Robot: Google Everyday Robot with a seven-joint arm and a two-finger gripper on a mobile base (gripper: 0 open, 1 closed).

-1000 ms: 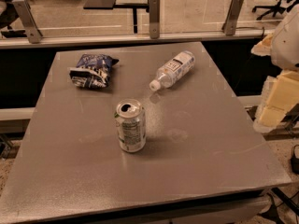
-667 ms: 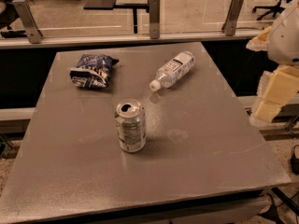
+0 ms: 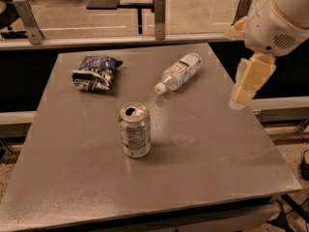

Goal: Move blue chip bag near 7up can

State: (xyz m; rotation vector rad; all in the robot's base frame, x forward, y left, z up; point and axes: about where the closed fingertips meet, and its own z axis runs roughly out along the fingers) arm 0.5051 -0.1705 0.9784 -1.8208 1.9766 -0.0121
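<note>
The robot's pincer (image 3: 241, 96) hangs above the right edge of the grey tabletop (image 3: 217, 173), carrying nothing; whether it is apart or together cannot be told from this angle. Nearest to it, a clear plastic bottle (image 3: 179, 71) lies on its side, cap pointing toward the centre. The 7up can (image 3: 134, 130) stands upright mid-table, its pull-tab top showing. The blue chip bag (image 3: 94, 73) lies crumpled near the far left corner, well apart from both the can and the pincer. With the bag apparently untouched, the task looks barely begun: the arm would likely have to reach across, past bottle and can, to get it
</note>
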